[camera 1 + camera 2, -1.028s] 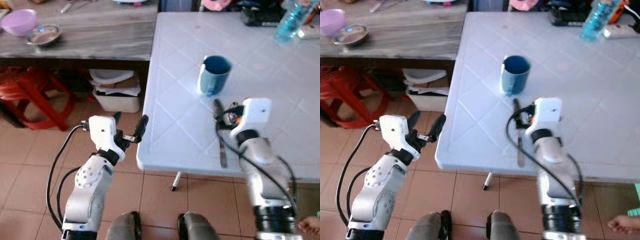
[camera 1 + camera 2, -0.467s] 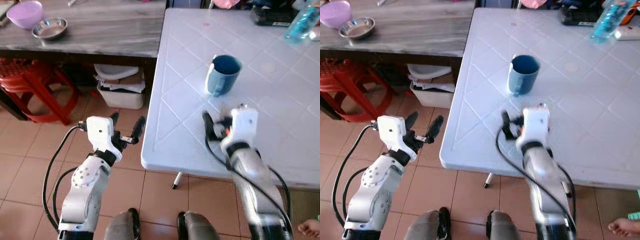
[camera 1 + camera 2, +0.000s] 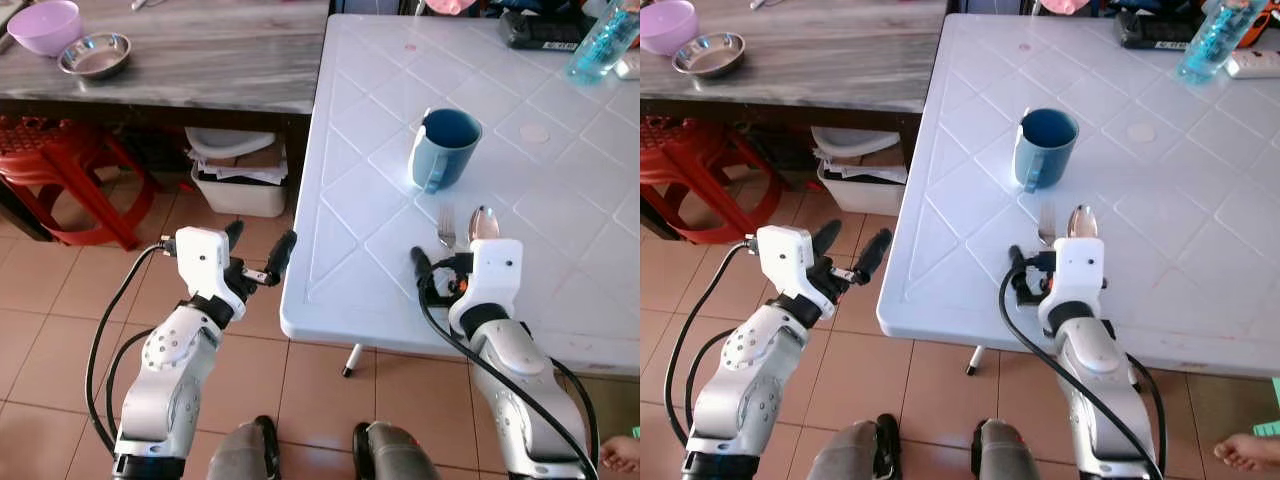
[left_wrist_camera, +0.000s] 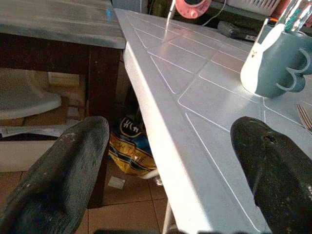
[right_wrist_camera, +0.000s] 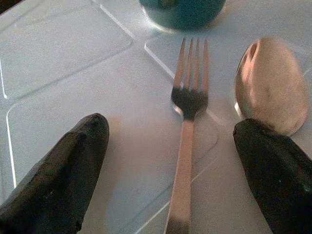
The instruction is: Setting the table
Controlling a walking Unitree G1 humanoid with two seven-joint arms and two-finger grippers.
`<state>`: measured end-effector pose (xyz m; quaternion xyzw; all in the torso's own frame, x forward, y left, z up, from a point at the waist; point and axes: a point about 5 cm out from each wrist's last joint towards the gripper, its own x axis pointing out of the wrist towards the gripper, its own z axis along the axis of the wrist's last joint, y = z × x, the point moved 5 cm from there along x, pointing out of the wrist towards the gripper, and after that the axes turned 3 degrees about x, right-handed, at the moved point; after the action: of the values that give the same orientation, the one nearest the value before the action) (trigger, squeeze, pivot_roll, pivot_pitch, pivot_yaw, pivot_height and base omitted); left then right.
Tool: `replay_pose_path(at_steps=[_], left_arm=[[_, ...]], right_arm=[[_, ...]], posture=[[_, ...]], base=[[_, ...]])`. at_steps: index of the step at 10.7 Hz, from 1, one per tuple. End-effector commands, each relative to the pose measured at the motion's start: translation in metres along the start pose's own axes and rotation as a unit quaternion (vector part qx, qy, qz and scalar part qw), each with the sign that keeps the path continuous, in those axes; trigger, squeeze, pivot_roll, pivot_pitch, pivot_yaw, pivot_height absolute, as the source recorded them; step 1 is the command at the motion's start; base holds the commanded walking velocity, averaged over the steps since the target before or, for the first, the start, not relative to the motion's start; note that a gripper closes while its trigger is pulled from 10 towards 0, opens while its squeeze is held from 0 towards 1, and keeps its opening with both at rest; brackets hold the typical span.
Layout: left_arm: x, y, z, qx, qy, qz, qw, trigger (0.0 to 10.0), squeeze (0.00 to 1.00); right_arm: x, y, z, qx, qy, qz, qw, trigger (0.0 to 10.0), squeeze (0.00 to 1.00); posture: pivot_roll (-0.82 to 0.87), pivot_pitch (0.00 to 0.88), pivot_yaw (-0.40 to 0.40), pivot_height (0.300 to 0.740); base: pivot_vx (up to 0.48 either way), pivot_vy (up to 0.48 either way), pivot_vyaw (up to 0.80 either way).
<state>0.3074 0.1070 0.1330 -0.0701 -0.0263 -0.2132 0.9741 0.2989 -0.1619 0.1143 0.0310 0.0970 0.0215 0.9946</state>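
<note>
- White surface: plastic top with a diamond pattern; its right edge is cut off in the head views.
- Blue mug: upright on the surface, handle toward the near edge. The left wrist view shows a white rabbit shape on its side, which the head views do not.
- Fork: flat on the surface just near of the mug, tines toward the mug. Its handle is hidden under the right hand in the head views; the right wrist view shows more of the handle, cut off at the frame edge.
- Spoon: just beside the fork, on the side away from the wooden surface, bowl toward the mug. Handle hidden by the right hand in every view.
- Right hand: low over the surface near of the mug, fingers spread wide and released, fork between them and untouched; the other finger overlaps the spoon bowl's edge, contact hard to judge.
- Left hand: off the surface's corner, over the tiled floor, fingers apart, empty.
- Wooden surface: beyond the mug's surface to the left; carries a purple bowl and a metal bowl.
- Red stool: partly hidden under the wooden surface.
- Blue bottle: far right corner, top cut off.
</note>
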Motion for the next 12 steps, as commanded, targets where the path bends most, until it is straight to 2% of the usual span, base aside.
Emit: replay_pose_path(at_steps=[1, 2, 3, 6, 9, 10, 12], left_arm=[[-0.001, -0.002, -0.004, 0.003, 0.011, -0.009, 1.000, 10.0, 0.00], [-0.001, -0.002, -0.005, 0.002, 0.013, -0.010, 1.000, 10.0, 0.00], [-0.001, -0.005, -0.007, 0.002, 0.016, -0.017, 1.000, 10.0, 0.00], [-0.007, -0.017, -0.010, -0.011, 0.026, -0.062, 0.998, 10.0, 0.00], [-0.015, -0.033, -0.014, -0.030, 0.042, -0.119, 0.991, 10.0, 0.00], [-0.016, -0.035, -0.016, -0.017, 0.046, -0.127, 0.991, 10.0, 0.00], [-0.017, -0.037, -0.016, -0.023, 0.048, -0.131, 0.990, 10.0, 0.00]], right_arm=[[-0.005, -0.001, -0.001, 0.011, 0.009, 0.003, 1.000, 10.0, 0.00], [-0.007, -0.001, -0.003, 0.008, 0.014, 0.007, 1.000, 10.0, 0.00], [-0.005, -0.002, -0.008, 0.011, 0.034, 0.015, 0.999, 0.0, 0.00], [-0.002, -0.001, -0.020, -0.004, 0.081, 0.045, 0.996, 0.0, 0.00], [0.002, -0.014, -0.033, -0.011, 0.119, 0.040, 0.992, 0.0, 0.00], [0.003, -0.022, -0.040, -0.016, 0.134, 0.035, 0.990, 0.0, 0.00], [0.004, -0.026, -0.047, -0.024, 0.148, 0.037, 0.988, 0.0, 0.00]], posture=[[-0.08, 0.200, 0.028, 0.740], [-0.08, 0.201, 0.029, 0.740], [-0.08, 0.204, 0.032, 0.740], [-0.07, 0.211, 0.030, 0.740], [-0.07, 0.217, 0.028, 0.740], [-0.07, 0.221, 0.024, 0.740], [-0.07, 0.224, 0.019, 0.740]], base=[[0.000, 0.000, 0.00], [0.000, 0.000, 0.00], [0.000, 0.000, 0.00], [0.000, 0.000, 0.00], [0.000, 0.000, 0.00], [0.000, 0.000, 0.00], [0.000, 0.000, 0.00]])
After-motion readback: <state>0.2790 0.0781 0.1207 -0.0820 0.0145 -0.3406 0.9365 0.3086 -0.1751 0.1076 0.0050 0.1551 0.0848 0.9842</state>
